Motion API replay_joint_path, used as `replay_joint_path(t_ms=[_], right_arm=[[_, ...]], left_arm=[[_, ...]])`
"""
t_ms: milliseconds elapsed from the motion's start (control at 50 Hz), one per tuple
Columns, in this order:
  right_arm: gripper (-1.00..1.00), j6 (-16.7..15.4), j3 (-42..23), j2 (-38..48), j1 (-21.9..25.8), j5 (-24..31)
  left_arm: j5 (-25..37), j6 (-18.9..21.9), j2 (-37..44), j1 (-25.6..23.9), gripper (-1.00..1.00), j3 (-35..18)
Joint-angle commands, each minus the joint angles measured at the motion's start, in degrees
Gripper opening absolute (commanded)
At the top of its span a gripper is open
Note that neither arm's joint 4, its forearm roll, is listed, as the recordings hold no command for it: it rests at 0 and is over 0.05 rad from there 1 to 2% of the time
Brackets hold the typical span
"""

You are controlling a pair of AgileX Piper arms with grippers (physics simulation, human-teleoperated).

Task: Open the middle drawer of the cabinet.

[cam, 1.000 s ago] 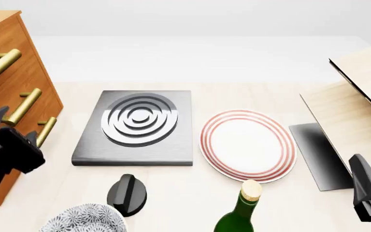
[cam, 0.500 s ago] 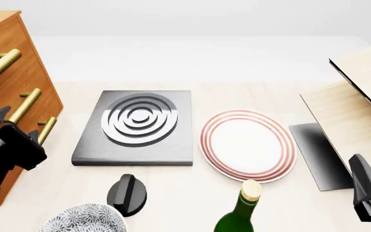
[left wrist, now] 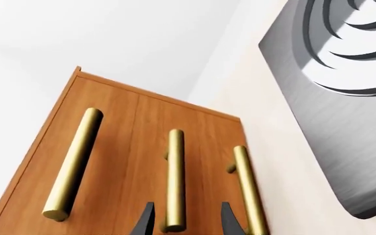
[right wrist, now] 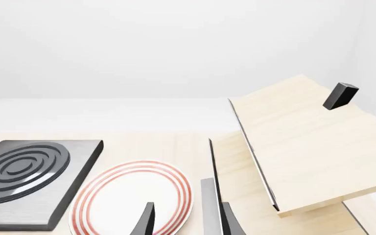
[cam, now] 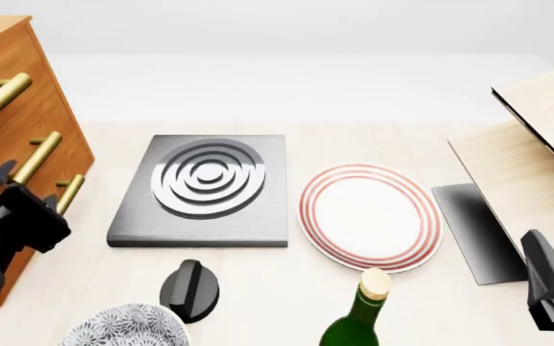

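Observation:
The orange-brown cabinet (cam: 17,58) stands at the table's left edge with three brass bar handles. The middle drawer (left wrist: 152,147) is shut; its handle (cam: 38,155) is the second of the three, and it also shows in the left wrist view (left wrist: 175,176). My left gripper (cam: 27,184) is open. In the left wrist view (left wrist: 186,221) its fingers stand on either side of the near end of the middle handle without closing on it. My right gripper (cam: 550,285) is open and empty at the front right, and it also shows in the right wrist view (right wrist: 186,221).
A grey slab with raised rings (cam: 205,191) lies beside the cabinet. A red-rimmed plate (cam: 368,216) lies right of it. A black knob (cam: 190,288), a patterned bowl (cam: 128,328) and a green bottle (cam: 363,313) stand at the front. A pale wooden box with a black edge (cam: 537,144) is at the right.
My left gripper has crept a little forward toward the middle handle. The right arm has not moved.

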Motion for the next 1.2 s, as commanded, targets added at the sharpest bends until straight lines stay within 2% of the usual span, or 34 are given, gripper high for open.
replay_joint_path(t_ms=[20,100,460,980,1200], right_arm=[[1.00,-0.17,0.20,-0.08,0.12,-0.24],[1.00,-0.16,0.20,-0.08,0.12,-0.25],[1.00,-0.16,0.20,-0.08,0.11,-0.25],[1.00,-0.14,0.20,-0.09,0.12,-0.24],[1.00,-0.15,0.20,-0.08,0.13,-0.25]], left_arm=[[-1.58,-0.61,1.03,1.40,1.00,0.18],[-3.78,0.16,2.70,2.00,1.00,0.97],[-5.11,1.78,3.11,4.95,1.00,0.74],[-6.51,1.47,7.67,6.07,1.00,-1.40],[-6.66,0.41,8.43,7.97,1.00,-1.88]])
